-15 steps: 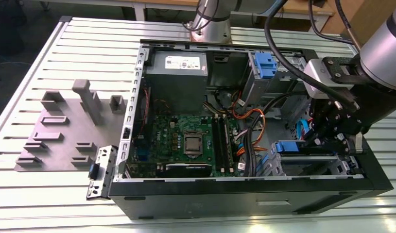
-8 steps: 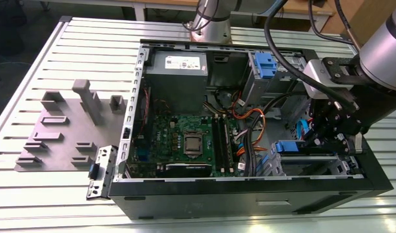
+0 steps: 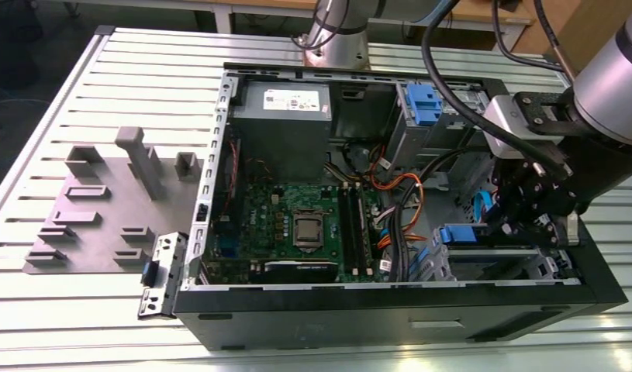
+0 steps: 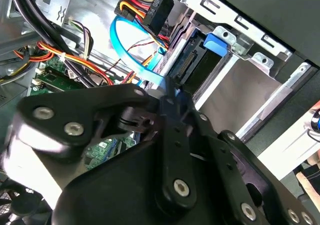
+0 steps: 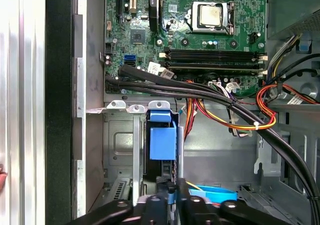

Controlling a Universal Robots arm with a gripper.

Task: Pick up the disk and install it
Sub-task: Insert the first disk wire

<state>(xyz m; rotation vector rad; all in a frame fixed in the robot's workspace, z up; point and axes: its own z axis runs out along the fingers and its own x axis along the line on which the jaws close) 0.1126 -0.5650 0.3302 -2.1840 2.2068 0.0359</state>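
Blue-railed disk [image 5: 162, 142], one, standing in drive cage [image 5: 120, 145]; one gripper [image 5: 170, 197], jaws clenched on disk

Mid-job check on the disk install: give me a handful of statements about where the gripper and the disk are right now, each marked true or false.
1. The gripper is inside the open computer case, at the drive cage on the exterior view's right. True.
2. The disk lies on the slatted table outside the case. False: it stands edge-on in the drive cage, its blue bracket showing in the first wrist view.
3. The gripper hovers over the power supply. False: the power supply sits at the case's far corner, away from the gripper.
4. The grey fixture plate lies on the table beside the case. True.
5. The processor socket has a fan mounted on it. False: it is bare.
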